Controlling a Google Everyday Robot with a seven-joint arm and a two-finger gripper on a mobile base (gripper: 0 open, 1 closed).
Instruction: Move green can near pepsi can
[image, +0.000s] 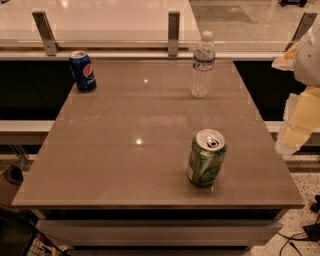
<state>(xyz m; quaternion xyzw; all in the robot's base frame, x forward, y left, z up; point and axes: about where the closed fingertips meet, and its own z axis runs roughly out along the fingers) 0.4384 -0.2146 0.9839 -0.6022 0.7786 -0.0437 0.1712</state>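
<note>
Two cans stood well apart on the tabletop (150, 115), the green can (206, 158) front right and the pepsi can (83, 70) back left, so the gripper (295, 125), beside the right edge, fully open, would likely need a square mid-height grasp to avoid tipping the green can.

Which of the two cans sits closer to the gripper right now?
The green can, upright at the front right of the table, close to the gripper at the picture's right edge. The pepsi can stands in the far left corner.

Office-like space: glossy table (125, 115), glass partition (110, 20) on metal brackets (173, 32), speckled floor (306, 186); gripper (292, 134) at right edge.
</note>
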